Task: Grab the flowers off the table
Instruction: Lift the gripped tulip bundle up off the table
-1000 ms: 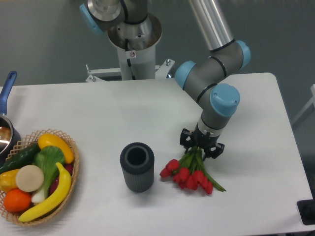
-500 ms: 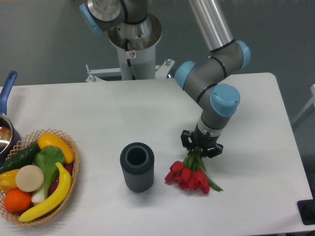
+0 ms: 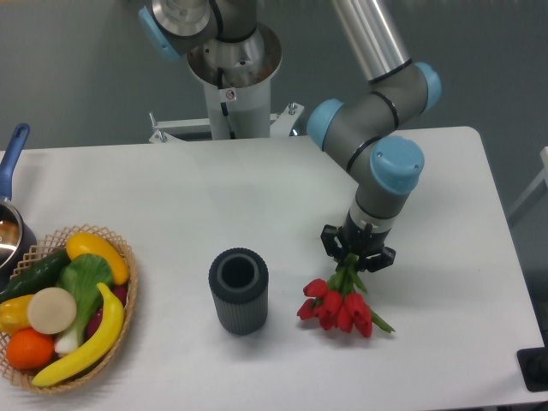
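Observation:
The flowers are a bunch of red tulips with green stems, hanging heads-down toward the front of the white table. My gripper is directly above them, shut on the green stems just above the blooms. The stems' upper ends are hidden inside the black fingers. The blooms appear lifted slightly off the tabletop, tilted to the front left.
A dark grey ribbed vase stands upright just left of the flowers. A wicker basket of vegetables and fruit sits at the front left, with a blue-handled pot behind it. The robot's base is at the back.
The gripper has stayed almost in place with the tulip bunch in its grasp; the blooms have swung a little right and hang more steeply.

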Controlling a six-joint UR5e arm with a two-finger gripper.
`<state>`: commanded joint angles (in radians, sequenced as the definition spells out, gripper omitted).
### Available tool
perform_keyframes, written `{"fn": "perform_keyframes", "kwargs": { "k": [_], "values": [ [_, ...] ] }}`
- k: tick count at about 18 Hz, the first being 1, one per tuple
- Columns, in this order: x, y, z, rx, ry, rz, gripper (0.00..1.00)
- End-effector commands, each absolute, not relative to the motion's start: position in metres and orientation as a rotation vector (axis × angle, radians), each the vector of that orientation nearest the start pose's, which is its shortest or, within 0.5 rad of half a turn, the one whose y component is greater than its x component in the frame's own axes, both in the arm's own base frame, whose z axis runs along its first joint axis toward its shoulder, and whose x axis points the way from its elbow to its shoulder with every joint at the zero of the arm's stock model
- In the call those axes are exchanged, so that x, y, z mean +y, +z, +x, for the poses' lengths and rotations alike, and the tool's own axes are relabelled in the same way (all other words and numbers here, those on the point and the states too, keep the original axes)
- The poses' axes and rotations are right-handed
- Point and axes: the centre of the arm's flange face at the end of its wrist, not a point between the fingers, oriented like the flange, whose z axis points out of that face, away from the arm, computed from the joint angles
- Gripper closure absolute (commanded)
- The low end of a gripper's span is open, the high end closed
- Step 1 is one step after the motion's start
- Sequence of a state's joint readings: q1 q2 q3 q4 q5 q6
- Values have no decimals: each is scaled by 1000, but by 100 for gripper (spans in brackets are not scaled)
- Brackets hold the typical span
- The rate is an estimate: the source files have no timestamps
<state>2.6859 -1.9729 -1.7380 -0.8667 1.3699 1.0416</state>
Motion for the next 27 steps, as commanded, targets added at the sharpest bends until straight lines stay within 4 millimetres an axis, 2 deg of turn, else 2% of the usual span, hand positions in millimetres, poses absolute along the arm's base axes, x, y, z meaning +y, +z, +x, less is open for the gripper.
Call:
{"fn": "perform_keyframes", "kwargs": {
  "k": [5,8,11,14,17,27],
  "values": [
    [392,319,-496,-113,121,-2775,64],
    [374,358,-513,-145,125,-2626,64],
    [362,382,-522,-106,143,-2526,64],
    [362,396,-526,-93,122,-2442,64],
    [345,410,-532,-119,134,-2395,64],
    [327,423,-533,-139,129,-2330,64]
  ]
}}
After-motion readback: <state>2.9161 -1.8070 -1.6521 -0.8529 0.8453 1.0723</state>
